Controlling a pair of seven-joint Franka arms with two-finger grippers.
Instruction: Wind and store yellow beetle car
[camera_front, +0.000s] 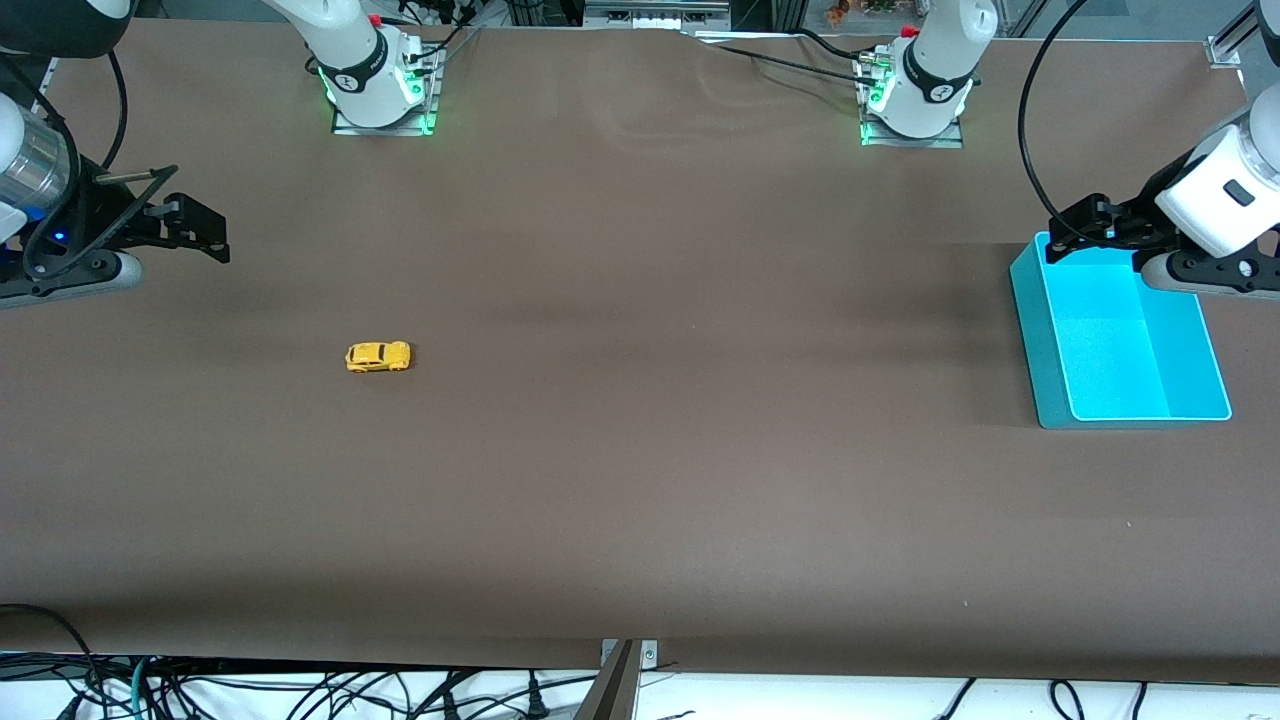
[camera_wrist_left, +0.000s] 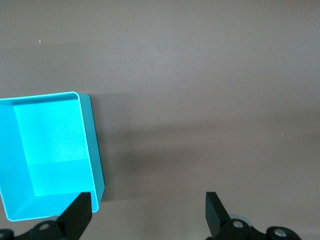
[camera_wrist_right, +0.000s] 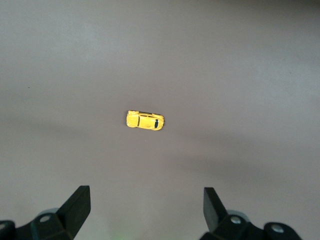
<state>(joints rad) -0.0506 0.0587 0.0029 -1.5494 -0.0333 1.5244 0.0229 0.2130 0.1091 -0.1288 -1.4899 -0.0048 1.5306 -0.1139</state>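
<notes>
Looking at it from across the table: nothing is started yet. The yellow beetle car (camera_front: 378, 356) sits on its wheels on the brown table (camera_front: 640, 480), toward the right arm's end, well apart from the cyan bin (camera_front: 1040, 340) at the left arm's end.

The right gripper (camera_front: 205, 232) hangs in the air near the table edge at its own end, jaws wide apart, holding nothing. Its wrist view has the car (camera_wrist_right: 145, 120) in plain sight on bare tabletop between the two fingertips (camera_wrist_right: 77, 202). The left gripper (camera_front: 1075, 235) hovers over the bin's rim nearest the bases, jaws also spread, empty; it waits.

Step in hand, my read: approach for the pick. Next move calls for the right gripper to come down over the car and close across its narrow body, square to the sides — small target, easy to nudge or roll away.

Hard to tell: which end is the car's nose, and any wind-up mechanism. Both arms are cut off at the front view's edges.
</notes>
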